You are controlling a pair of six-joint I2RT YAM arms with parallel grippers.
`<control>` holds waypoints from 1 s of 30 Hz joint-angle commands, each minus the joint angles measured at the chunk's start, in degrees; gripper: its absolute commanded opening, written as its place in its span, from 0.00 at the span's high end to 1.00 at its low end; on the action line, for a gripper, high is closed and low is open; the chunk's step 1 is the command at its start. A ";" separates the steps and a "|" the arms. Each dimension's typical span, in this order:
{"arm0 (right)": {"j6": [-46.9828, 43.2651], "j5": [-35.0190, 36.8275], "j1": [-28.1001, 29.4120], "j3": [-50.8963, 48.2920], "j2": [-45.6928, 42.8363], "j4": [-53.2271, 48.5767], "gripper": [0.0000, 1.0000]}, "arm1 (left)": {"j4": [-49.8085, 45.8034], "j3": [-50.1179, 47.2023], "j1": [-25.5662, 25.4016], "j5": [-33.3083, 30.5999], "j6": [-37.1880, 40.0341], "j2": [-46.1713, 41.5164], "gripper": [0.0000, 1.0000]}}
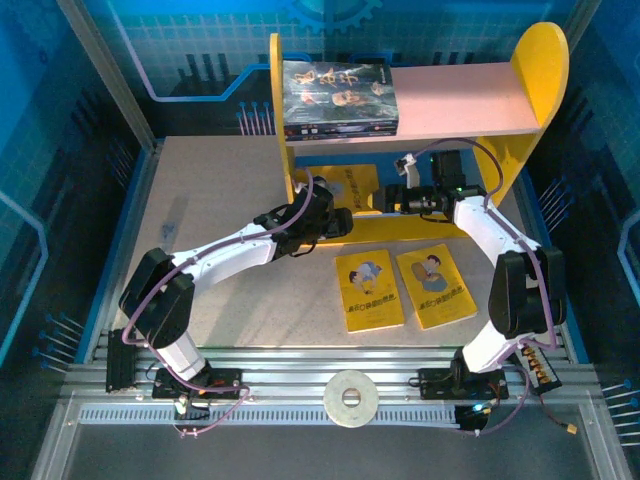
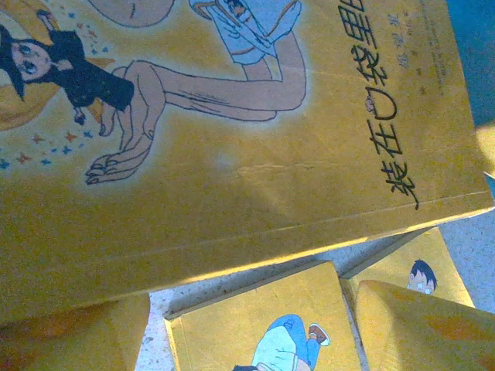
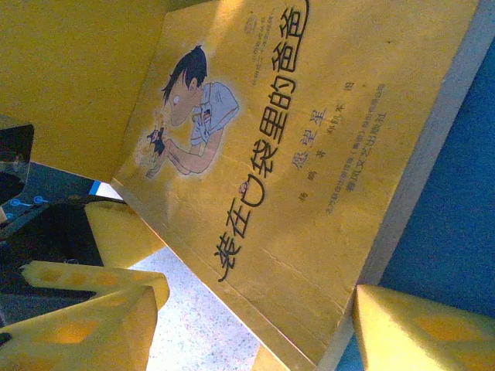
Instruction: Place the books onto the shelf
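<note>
- Fingers (image 2: 421, 328) of the left gripper (image 1: 343, 222) are seen spread apart, with nothing pinched between them.
- Just ahead of those fingertips a yellow paperback (image 2: 232, 154) with a cartoon cover is met. Its near edge crosses above both tips; contact cannot be told.
- Below the left gripper, in the gap between its fingers, two more yellow paperbacks (image 1: 368, 290) are seen lying flat on the table (image 1: 230, 200).
- The right gripper (image 1: 388, 198) is likewise spread. One corner of the same raised paperback is found inside its gap; whether either pad (image 3: 418, 332) touches it cannot be told.
- Past the right gripper's right-hand finger, the blue lower board (image 3: 464, 232) of the shelf (image 1: 540, 60) is seen, with the paperback lying over it.
- From overhead, both grippers are noted at the front of the lower tier, facing each other across that paperback.
- Above both grippers, dark books (image 1: 340, 100) are stacked at the left end of the pink upper board (image 1: 460, 95).
</note>
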 commanded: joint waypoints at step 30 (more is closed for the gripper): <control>-0.16 -3.26 0.65 -0.50 1.67 1.00 0.32 | -2.93 3.09 2.24 0.98 3.68 -0.86 0.28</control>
